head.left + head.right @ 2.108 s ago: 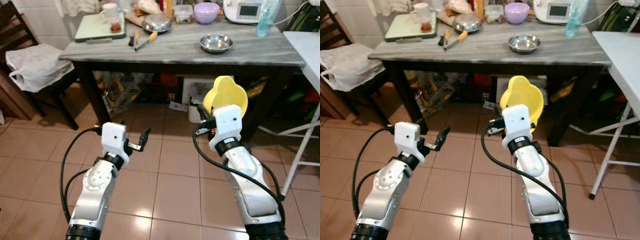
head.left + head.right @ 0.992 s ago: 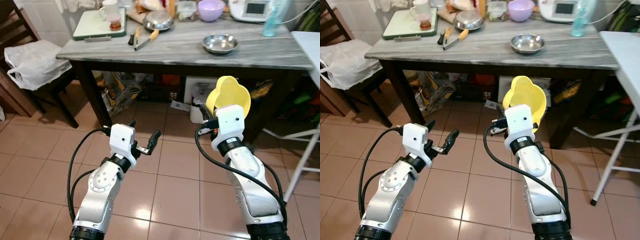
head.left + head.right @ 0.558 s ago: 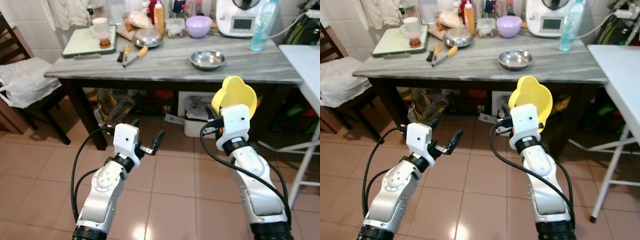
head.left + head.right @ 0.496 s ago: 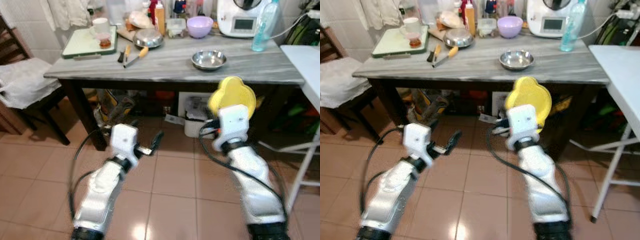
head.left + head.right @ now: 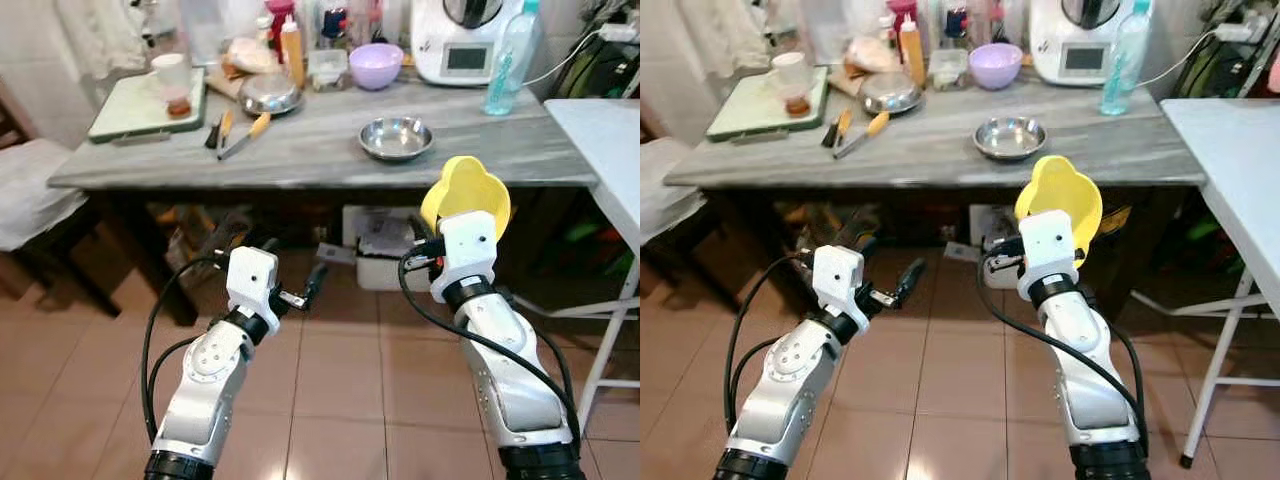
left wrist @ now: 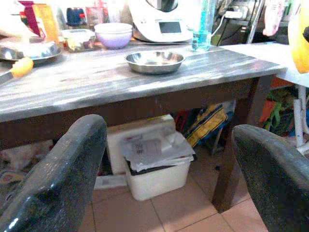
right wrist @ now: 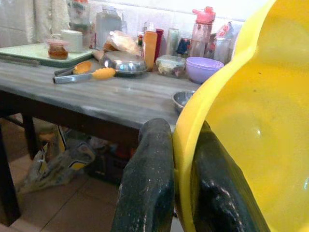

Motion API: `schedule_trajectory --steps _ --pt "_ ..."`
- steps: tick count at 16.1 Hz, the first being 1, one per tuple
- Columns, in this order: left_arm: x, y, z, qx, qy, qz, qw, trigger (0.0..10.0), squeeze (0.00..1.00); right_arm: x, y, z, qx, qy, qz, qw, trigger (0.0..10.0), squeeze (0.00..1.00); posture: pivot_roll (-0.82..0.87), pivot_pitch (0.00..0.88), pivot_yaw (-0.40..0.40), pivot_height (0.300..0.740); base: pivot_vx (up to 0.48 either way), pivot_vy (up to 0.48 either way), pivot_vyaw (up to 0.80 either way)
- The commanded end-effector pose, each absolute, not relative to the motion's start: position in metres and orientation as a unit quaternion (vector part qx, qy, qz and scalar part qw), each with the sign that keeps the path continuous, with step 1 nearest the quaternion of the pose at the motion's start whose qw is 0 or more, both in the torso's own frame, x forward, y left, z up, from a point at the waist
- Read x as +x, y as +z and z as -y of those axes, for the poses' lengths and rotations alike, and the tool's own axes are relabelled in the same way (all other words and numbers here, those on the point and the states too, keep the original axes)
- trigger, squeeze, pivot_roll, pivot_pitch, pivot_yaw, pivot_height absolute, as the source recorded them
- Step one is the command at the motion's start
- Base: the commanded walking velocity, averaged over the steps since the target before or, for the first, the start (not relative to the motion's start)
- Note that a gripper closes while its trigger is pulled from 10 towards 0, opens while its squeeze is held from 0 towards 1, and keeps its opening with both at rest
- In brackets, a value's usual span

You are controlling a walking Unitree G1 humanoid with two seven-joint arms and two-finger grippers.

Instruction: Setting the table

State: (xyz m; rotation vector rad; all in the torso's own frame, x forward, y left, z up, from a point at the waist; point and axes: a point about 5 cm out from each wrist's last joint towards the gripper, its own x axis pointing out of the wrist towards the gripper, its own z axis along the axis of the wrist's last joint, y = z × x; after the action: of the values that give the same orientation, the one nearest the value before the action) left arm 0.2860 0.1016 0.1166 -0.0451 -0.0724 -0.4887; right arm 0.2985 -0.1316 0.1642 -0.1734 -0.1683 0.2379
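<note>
A yellow plastic bowl [image 5: 466, 194] stands on edge in front of the table, its rim pinched between the fingers of my right gripper [image 7: 181, 188], which is shut on it. The bowl [image 7: 246, 125] fills much of the right wrist view. My left gripper [image 5: 293, 272] is held a little above table-top height, left of the bowl, open with nothing between its fingers [image 6: 58, 179]. Ahead is a grey marble-topped table [image 5: 300, 160] with a small steel bowl [image 5: 396, 136] near its front edge.
The table also carries a purple bowl [image 5: 376, 65], a white appliance [image 5: 465, 40], a blue bottle [image 5: 503, 60], an orange-handled utensil [image 5: 245, 135] and a green tray [image 5: 140, 105]. A white bin [image 5: 385, 240] stands beneath. A white folding table [image 5: 610, 130] stands right.
The whole view has shifted and the table now sits nearer and more central. My right gripper still holds the yellow bowl; the left gripper stays open.
</note>
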Motion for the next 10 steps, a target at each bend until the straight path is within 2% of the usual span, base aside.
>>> schedule_trajectory --steps 1,10 --pt "0.2871 0.1179 -0.106 -0.016 -0.239 0.036 0.97 10.0 0.0 0.2985 0.1715 0.1253 -0.081 0.128 0.099 0.983 10.0 0.0 -0.08 0.078 0.059 0.74 0.39 0.0 0.0" --pt "0.2873 0.1189 -0.1047 -0.014 -0.242 0.037 0.97 10.0 0.0 0.2978 0.1723 0.1258 -0.083 0.123 0.104 0.983 10.0 0.0 -0.08 0.079 0.067 0.74 0.388 0.0 0.0"
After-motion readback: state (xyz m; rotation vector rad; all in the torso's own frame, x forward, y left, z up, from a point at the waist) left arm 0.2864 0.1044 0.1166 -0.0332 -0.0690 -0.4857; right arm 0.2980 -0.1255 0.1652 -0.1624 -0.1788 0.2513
